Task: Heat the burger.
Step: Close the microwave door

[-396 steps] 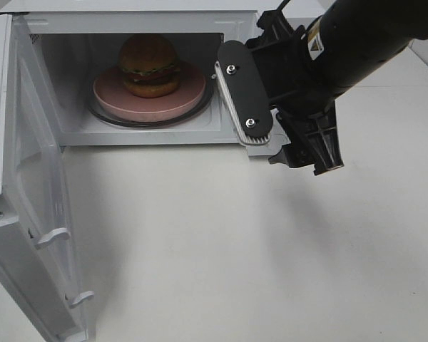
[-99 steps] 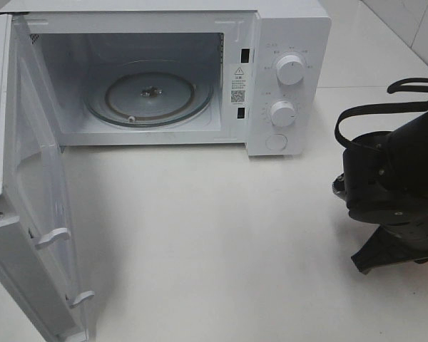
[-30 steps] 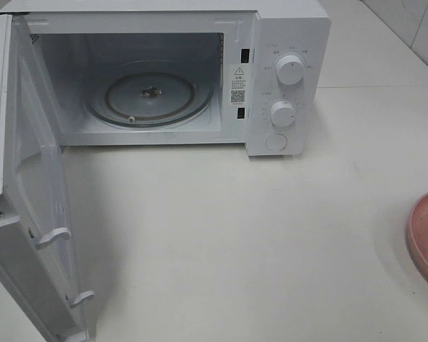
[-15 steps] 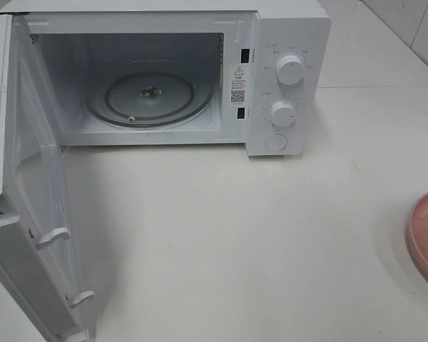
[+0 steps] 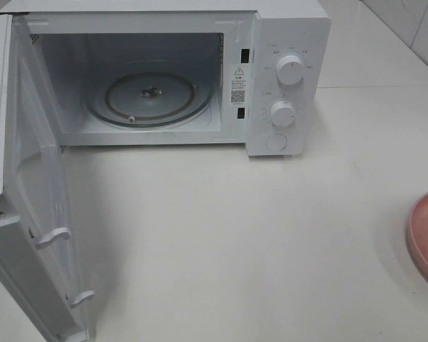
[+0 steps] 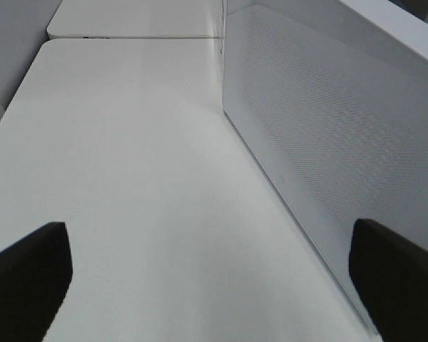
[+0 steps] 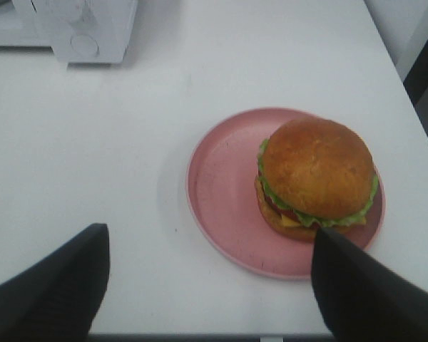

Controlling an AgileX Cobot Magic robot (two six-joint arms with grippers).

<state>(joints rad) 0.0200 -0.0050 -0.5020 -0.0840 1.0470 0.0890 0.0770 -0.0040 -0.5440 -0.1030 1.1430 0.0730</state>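
The burger (image 7: 316, 184) sits upright on a round pink plate (image 7: 221, 192), set off-centre toward one edge of it. Its domed bun is glossy golden-brown, with a frill of green lettuce showing under the top half and a strip of reddish and yellow filling above the lower bun. Nothing touches it.
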